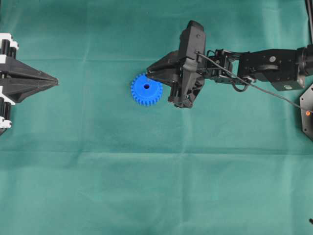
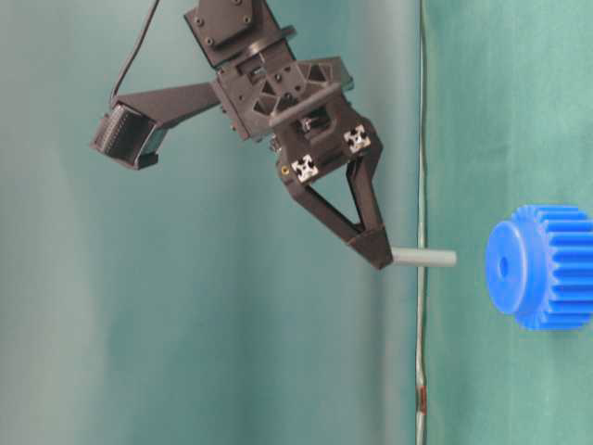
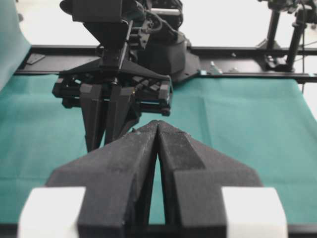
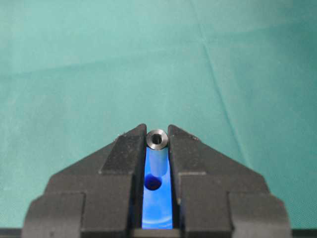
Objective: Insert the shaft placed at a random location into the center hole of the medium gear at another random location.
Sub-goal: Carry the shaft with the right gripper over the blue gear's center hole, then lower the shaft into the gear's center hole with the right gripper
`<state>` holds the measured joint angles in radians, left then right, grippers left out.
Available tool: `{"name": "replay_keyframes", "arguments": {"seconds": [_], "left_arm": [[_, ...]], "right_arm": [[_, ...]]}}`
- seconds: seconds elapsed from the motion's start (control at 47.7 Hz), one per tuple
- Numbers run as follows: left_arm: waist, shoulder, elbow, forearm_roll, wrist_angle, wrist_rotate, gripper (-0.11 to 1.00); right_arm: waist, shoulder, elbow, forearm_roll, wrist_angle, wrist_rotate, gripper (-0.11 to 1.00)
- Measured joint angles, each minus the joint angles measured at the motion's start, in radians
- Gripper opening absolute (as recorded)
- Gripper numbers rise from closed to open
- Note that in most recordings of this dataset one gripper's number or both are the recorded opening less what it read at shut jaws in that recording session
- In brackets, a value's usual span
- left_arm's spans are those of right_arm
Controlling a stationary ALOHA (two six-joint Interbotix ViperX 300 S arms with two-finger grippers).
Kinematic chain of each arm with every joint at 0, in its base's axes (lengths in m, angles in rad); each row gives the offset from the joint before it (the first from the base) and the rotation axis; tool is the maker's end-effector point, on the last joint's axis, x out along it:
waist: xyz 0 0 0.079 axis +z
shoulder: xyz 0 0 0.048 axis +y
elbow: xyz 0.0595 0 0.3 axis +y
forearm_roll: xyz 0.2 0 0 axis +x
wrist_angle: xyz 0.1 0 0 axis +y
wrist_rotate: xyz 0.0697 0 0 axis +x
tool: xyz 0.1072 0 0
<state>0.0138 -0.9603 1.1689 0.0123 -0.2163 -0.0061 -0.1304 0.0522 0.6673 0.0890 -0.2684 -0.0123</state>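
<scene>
Shaft [image 4: 158,148] pinched in right end effector [image 4: 158,141]; no readable writing.

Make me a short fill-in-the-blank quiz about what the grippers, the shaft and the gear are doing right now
1. The shaft is clamped in the ____ gripper.
2. The medium gear on the green cloth is coloured ____.
3. The shaft is not yet in the center hole; that hole is still ____.
4. The left gripper, away from the gear, has its jaws ____.

Missing words: right; blue; empty; shut
</scene>
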Motion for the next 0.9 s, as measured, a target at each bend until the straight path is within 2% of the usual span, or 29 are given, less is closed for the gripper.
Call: {"name": "replay_keyframes", "arguments": {"seconds": [0.525,0.902], "left_arm": [[-0.002,0.000,0.000,0.000,0.000,0.000,0.00],[0.000,-0.002,0.000,0.000,0.000,0.000,0.00]], "right_arm": [[0.008,0.078,-0.006,0.009,-0.032,0.000,0.13],[0.009,0.081,-0.006,0.014,-0.034,0.000,0.13]]}}
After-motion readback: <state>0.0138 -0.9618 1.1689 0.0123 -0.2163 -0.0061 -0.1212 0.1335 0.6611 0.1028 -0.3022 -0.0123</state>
